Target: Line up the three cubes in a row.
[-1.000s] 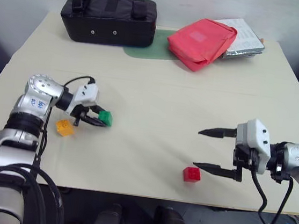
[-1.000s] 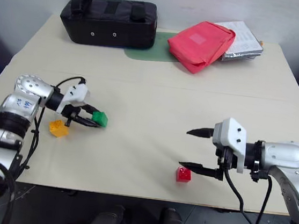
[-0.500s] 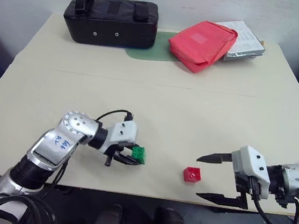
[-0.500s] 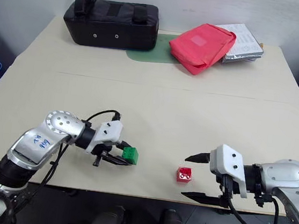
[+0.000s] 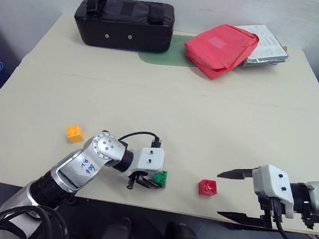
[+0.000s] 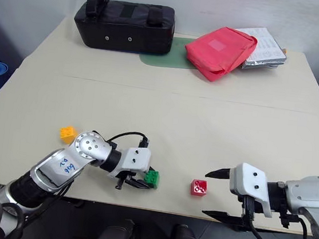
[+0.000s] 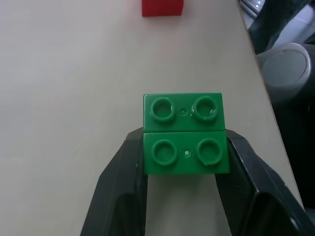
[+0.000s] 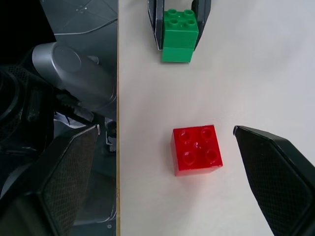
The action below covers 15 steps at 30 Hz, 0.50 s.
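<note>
While the yellow-orange cube (image 5: pixel 75 133) sits alone on the left part of the desk (image 5: pixel 167 103), well apart from the other two, the left gripper (image 5: pixel 153 182) holds the green cube (image 5: pixel 161 178) near the desk's near edge, its jaws pinching the block by two opposite sides. In the left wrist view that block (image 7: pixel 185 133) shows four studs and juts out beyond the fingertips (image 7: pixel 134 146), so the grip is on its rear half only. To the right of it, with a clear gap between, lies the red cube (image 5: pixel 208 187), studs up and free on the desk. Further right, the right gripper (image 5: pixel 233 195) hangs at the near edge with its jaws spread wide, one finger on the far side of the red block's line and one out past the edge, touching nothing.

The step in hand looks like setting the green block down beside the red one. To do it well, the block should be lowered until its base lies flat on the desk before release, squared to the red cube's sides, and kept back from the edge, which is close. Since the hold is shallow, a slow descent without twisting seems wise. The yellow-orange block would then need fetching across to join the same line.
</note>
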Tool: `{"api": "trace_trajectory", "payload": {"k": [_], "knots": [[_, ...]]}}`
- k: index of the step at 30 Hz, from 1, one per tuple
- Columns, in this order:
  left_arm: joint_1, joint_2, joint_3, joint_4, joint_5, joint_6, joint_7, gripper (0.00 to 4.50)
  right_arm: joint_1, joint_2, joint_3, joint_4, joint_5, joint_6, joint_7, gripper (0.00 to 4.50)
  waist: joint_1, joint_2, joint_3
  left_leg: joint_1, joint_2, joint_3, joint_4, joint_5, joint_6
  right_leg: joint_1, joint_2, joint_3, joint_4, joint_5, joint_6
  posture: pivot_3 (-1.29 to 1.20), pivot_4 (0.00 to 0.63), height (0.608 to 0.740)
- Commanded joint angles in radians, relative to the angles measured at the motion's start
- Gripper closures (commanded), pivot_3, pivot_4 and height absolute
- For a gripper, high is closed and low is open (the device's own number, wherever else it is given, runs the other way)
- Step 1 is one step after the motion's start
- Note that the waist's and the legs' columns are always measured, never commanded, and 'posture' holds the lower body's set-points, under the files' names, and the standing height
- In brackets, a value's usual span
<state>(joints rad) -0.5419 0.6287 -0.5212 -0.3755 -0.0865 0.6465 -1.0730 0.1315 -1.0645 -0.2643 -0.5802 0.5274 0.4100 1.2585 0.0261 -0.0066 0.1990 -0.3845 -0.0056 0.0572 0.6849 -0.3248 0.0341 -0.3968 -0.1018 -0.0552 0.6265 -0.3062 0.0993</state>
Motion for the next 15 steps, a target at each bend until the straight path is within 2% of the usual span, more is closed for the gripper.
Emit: {"api": "trace_trajectory", "payload": {"k": [1, 15], "knots": [[-0.015, -0.008, -0.005, 0.004, 0.001, -0.029, -0.010, 2.99, 0.011, -0.009, -0.033, -0.010, -0.011, -0.023, 0.000, 0.00, -0.001, 0.000, 0.000, 0.000, 0.000, 0.000, 0.000, 0.000, 0.000, 0.000, 0.000, 0.000, 0.000, 0.000, 0.000, 0.00, 0.150, 0.740], [-0.032, -0.027, -0.031, 0.031, 0.022, -0.017, -0.011, 2.99, -0.005, -0.004, -0.024, -0.011, -0.003, -0.014, -0.028, 0.00, -0.001, 0.000, 0.000, 0.001, 0.000, 0.000, 0.000, 0.000, 0.000, 0.001, 0.000, 0.000, 0.000, 0.000, 0.000, 0.00, 0.150, 0.740]]}}
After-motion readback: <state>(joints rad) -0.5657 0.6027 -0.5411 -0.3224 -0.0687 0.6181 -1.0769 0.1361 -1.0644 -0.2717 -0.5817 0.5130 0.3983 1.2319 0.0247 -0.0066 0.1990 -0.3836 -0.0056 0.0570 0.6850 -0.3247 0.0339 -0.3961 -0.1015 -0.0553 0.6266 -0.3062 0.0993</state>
